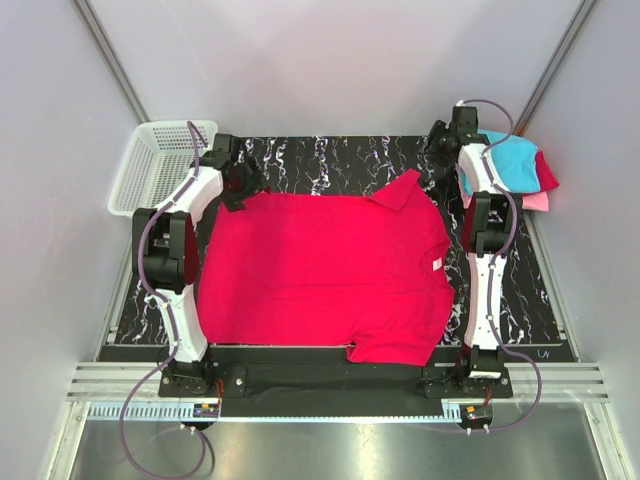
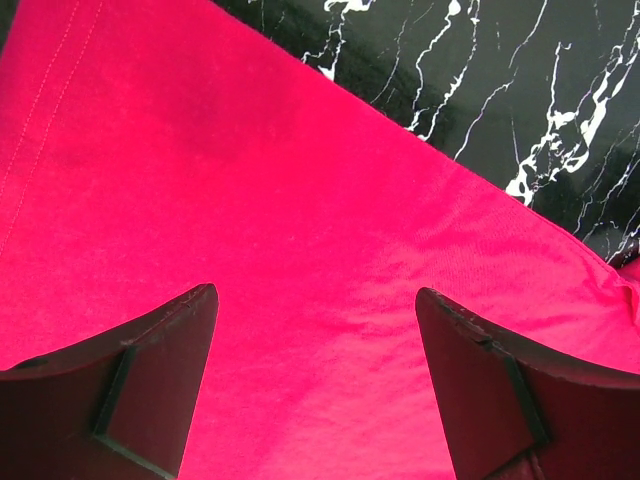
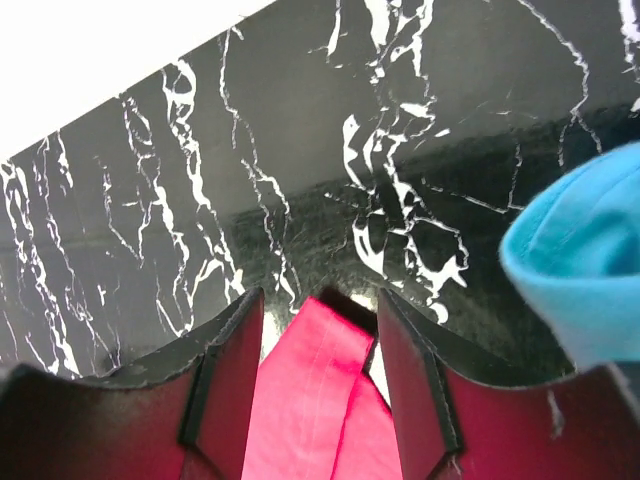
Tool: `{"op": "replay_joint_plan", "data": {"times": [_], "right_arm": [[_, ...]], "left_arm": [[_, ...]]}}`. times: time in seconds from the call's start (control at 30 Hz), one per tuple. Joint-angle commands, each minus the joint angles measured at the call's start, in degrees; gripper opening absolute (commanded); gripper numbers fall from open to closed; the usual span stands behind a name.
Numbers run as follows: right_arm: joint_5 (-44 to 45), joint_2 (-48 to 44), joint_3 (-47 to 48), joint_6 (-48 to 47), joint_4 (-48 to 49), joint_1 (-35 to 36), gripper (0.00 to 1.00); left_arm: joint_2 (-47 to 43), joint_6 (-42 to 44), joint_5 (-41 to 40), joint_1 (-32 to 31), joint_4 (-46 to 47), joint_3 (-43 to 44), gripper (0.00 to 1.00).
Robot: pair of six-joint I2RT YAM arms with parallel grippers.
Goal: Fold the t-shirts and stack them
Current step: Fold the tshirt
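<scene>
A bright crimson-red t-shirt [image 1: 320, 270] lies spread flat on the black marble mat [image 1: 330, 160], its white neck label at the right edge. My left gripper [image 1: 243, 190] hovers over the shirt's far left corner. In the left wrist view it [image 2: 317, 292] is open wide, with only flat red cloth [image 2: 250, 200] below it. My right gripper [image 1: 436, 165] is at the far right sleeve [image 1: 405, 190]. Its jaws [image 3: 320, 295] are open and straddle the sleeve tip [image 3: 315, 390], with a gap on each side. Folded cyan [image 1: 510, 160], dark red [image 1: 546, 172] and pink [image 1: 538, 202] t-shirts are stacked at the back right.
A white mesh basket [image 1: 150, 165] stands at the back left, mostly on the mat. The cyan shirt's edge [image 3: 585, 275] sits close to the right of my right gripper. Grey walls enclose the table on three sides.
</scene>
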Motion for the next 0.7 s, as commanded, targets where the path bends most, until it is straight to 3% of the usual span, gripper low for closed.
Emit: {"op": "replay_joint_plan", "data": {"times": [0.0,0.33,0.67], "right_arm": [[-1.1,0.8,3.6,0.5,-3.7,0.3,0.56],[-3.1,-0.8,-3.5,1.5,-4.3,0.3,0.55],[-4.6,0.5,-3.0,1.6,-4.3,0.3,0.46]], "left_arm": [[-2.7,1.0,1.7,0.5,2.5,1.5,0.86],[-1.8,0.5,1.2,0.5,2.7,0.2,0.86],[-2.2,0.7,0.8,0.6,2.7,-0.1,0.86]]}}
